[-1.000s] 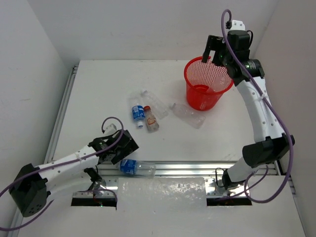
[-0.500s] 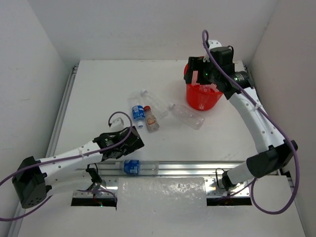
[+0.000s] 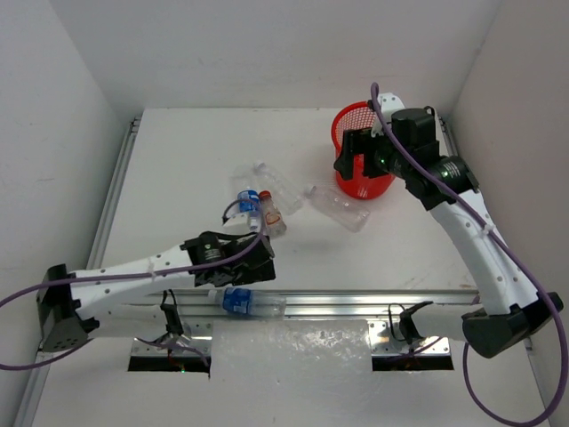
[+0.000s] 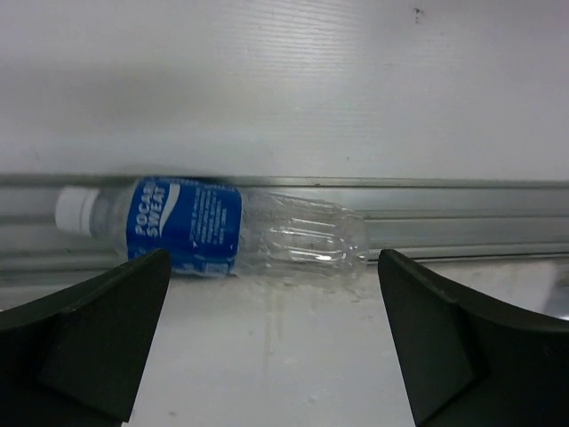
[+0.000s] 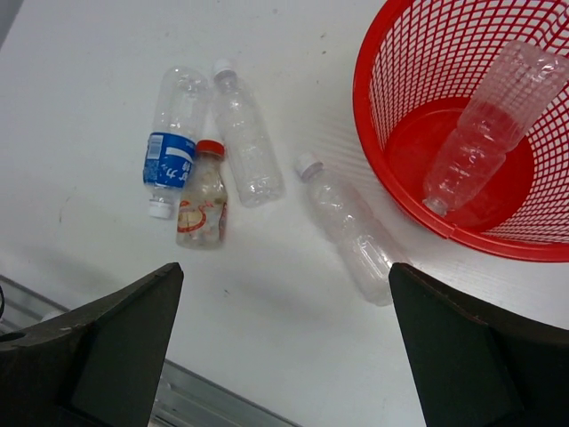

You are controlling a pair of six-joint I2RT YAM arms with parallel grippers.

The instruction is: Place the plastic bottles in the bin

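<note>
A blue-labelled plastic bottle (image 4: 213, 229) with a white cap lies on its side along the metal rail (image 4: 462, 222). My open left gripper (image 4: 274, 267) hovers just short of it, empty. That bottle (image 3: 249, 302) lies at the table's near edge, under the left gripper (image 3: 242, 262). My right gripper (image 5: 286, 271) is open and empty above the table beside the red mesh bin (image 5: 400, 53), which holds one clear bottle (image 5: 484, 124). On the table lie a blue-labelled bottle (image 5: 172, 151), a red-capped bottle (image 5: 202, 196) and two clear ones (image 5: 242, 138) (image 5: 351, 227).
The right arm (image 3: 427, 165) partly covers the bin (image 3: 364, 185) in the top view. White walls close the table on the left, back and right. A sheet of clear plastic (image 3: 293, 347) lies in front of the rail.
My left arm has reached right along the near edge to the bottle on the rail. My right arm has swung from over the bin toward the middle of the table. Both grippers stayed open.
</note>
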